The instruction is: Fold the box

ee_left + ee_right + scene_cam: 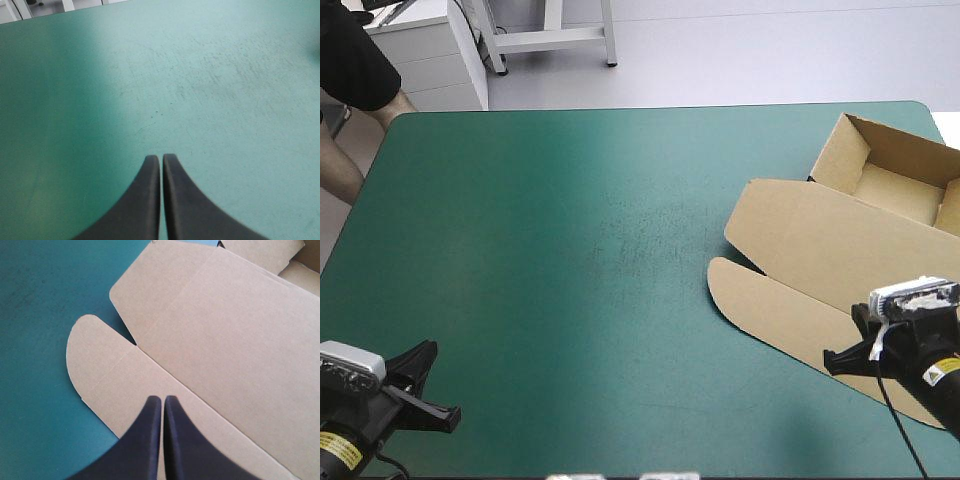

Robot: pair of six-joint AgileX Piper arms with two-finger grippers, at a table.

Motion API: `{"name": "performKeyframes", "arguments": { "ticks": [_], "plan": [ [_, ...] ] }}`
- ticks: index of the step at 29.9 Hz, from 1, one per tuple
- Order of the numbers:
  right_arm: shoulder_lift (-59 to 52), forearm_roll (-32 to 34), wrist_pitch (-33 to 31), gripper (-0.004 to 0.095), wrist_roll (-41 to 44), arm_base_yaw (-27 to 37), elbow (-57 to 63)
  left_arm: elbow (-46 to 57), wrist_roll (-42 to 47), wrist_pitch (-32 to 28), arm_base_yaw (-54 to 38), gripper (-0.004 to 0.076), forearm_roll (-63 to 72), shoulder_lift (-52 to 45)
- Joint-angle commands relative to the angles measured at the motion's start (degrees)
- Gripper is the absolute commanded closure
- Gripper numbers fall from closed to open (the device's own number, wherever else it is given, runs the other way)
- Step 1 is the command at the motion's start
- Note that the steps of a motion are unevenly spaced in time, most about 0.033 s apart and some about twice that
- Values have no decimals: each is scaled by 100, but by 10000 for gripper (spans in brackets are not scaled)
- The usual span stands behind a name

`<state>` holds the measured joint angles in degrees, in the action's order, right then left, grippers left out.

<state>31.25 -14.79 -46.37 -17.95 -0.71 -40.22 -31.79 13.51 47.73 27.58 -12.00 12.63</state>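
The brown box (840, 250) lies at the table's right side as an open tray with raised walls at the far right corner and its lid flat toward the front. In the right wrist view the flat lid (225, 340) and its rounded front flap (105, 370) fill the space ahead. My right gripper (162, 400) is shut, its tips over the flap's crease, nothing held; it shows in the high view (835, 360) at the lid's near edge. My left gripper (161, 159) is shut over bare teal-green cover, at the near left corner (445, 415), far from the box.
A person's bare legs and dark shorts (350, 70) show beyond the table's far left corner. The teal-green cover (570, 250) spreads bare from the left edge to the box.
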Motion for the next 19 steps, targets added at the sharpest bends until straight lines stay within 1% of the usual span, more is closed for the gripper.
{"name": "performKeyframes", "arguments": {
  "ticks": [1,6,12,19],
  "plan": [
    [-430,-101,725,909,-41,-27,386,75,-12,-509,32,724,-68,-229],
    [-1193,-101,1168,909,12,-27,1111,387,-67,-439,32,724,-68,-566],
    [-2049,-332,1143,909,12,-27,1550,593,-84,-523,32,724,-68,-761],
    [-2855,-346,1095,928,18,-27,1617,593,-84,-523,32,724,-68,-808]
  ]
}}
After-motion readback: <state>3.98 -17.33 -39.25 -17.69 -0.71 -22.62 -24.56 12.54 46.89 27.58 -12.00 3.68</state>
